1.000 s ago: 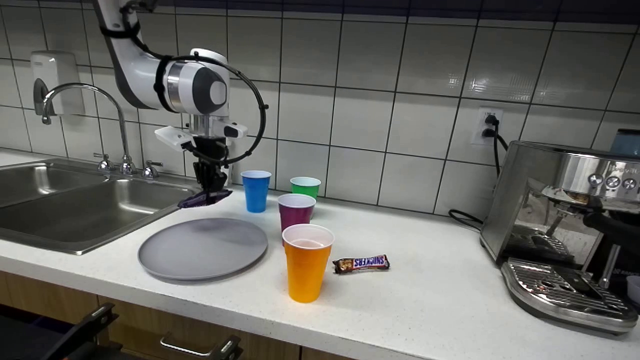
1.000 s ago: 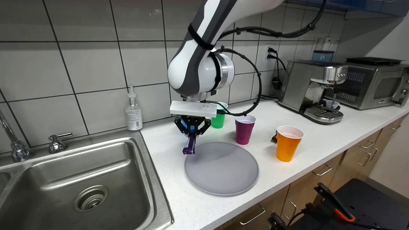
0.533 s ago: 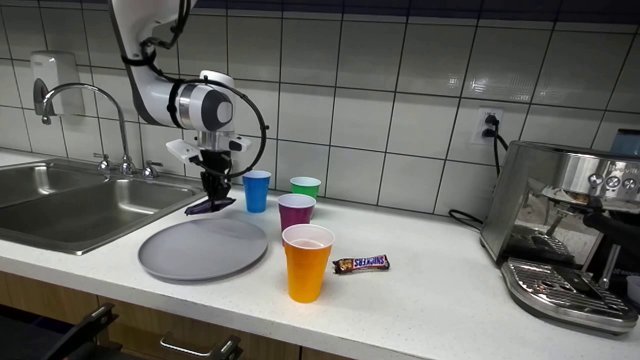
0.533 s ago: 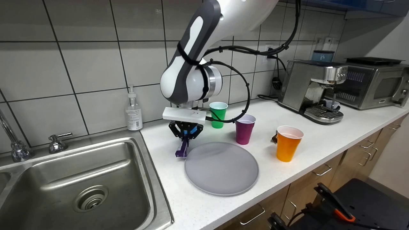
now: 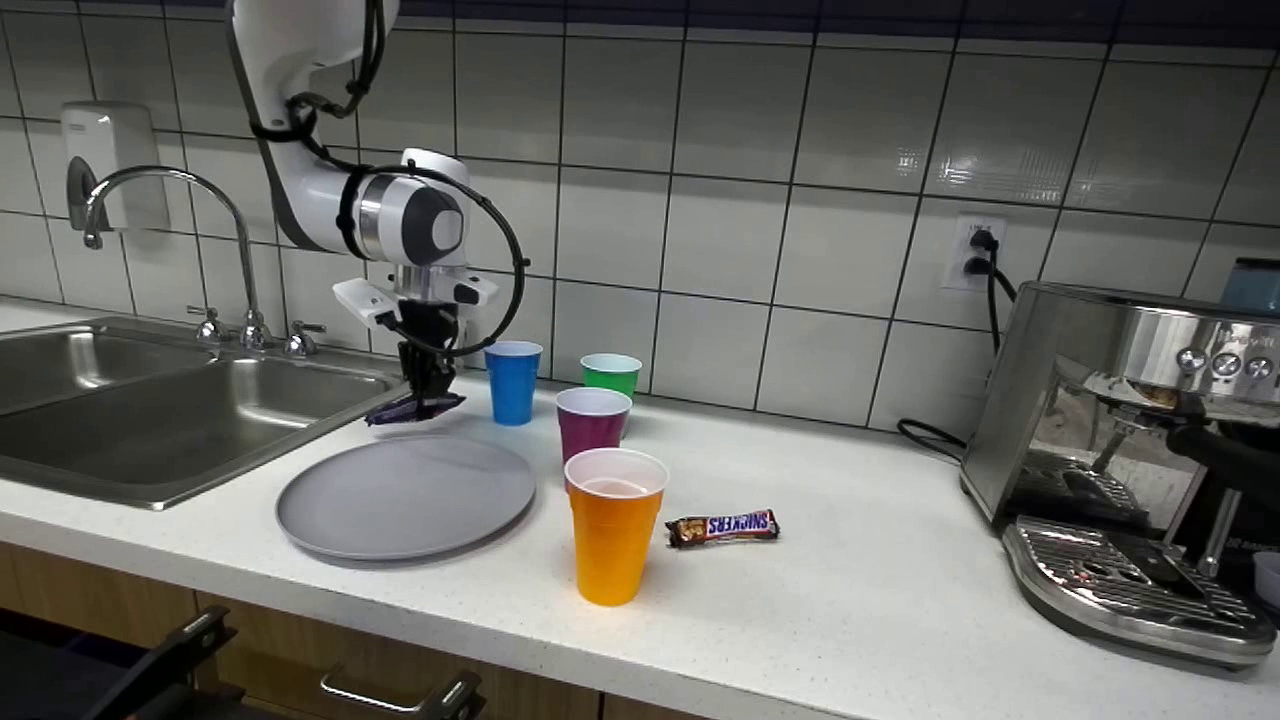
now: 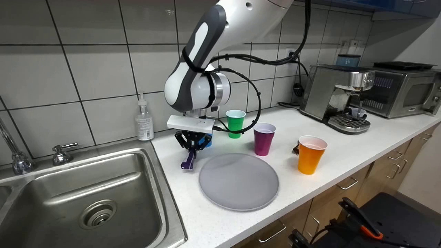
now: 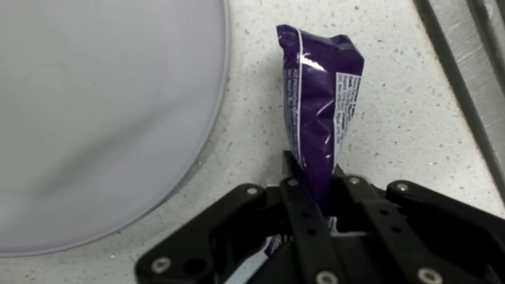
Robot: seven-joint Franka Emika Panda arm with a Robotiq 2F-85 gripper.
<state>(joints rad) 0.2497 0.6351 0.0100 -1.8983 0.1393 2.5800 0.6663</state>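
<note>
My gripper (image 7: 315, 173) is shut on a purple-wrapped snack bar (image 7: 315, 90), its fingers on either side of the wrapper. One end of the bar sticks out ahead of the jaws; its other part is mostly hidden behind the fingers. In both exterior views the gripper (image 5: 428, 392) points down and the bar (image 6: 188, 161) hangs low over the white counter, between the sink and a round grey plate (image 6: 238, 182). From the wrist view, the plate (image 7: 118, 79) lies to the left of the bar, apart from it. A blue cup (image 5: 513, 385) stands near the gripper.
Green (image 6: 235, 124), purple (image 6: 264, 139) and orange cups (image 5: 615, 530) stand on the counter. A Snickers bar (image 5: 722, 528) lies behind the orange one. The sink (image 6: 162, 193) borders this spot. Further off are a soap bottle (image 6: 144, 120) and a coffee machine (image 5: 1130, 470).
The gripper has come down with the bar and shifted toward the sink, so the bar no longer overlaps the plate's edge in an exterior view. The hold on it looks the same.
</note>
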